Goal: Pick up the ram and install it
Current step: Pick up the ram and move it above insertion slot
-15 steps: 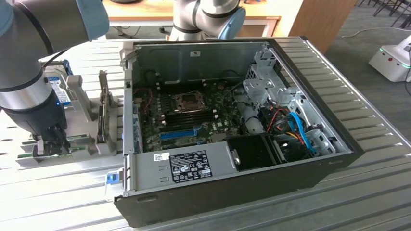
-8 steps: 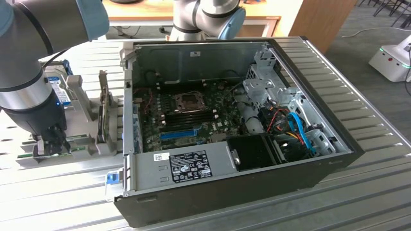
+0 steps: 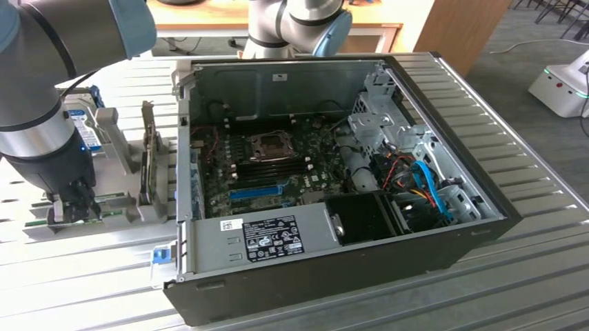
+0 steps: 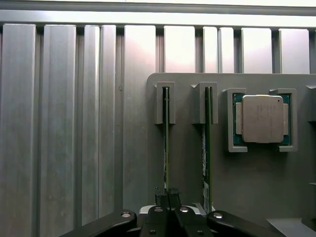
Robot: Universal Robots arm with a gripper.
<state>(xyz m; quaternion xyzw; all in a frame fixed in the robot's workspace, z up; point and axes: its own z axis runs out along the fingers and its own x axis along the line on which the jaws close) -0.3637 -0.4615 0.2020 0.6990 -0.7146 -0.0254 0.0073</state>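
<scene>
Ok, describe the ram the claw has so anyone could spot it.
Beside the open PC case, on the exterior view's left, sits a grey tray. In it the ram and a twin stick, thin and green, stand on edge near a square CPU. The ram is the one farther from the CPU, with the claw shut on it.
</scene>
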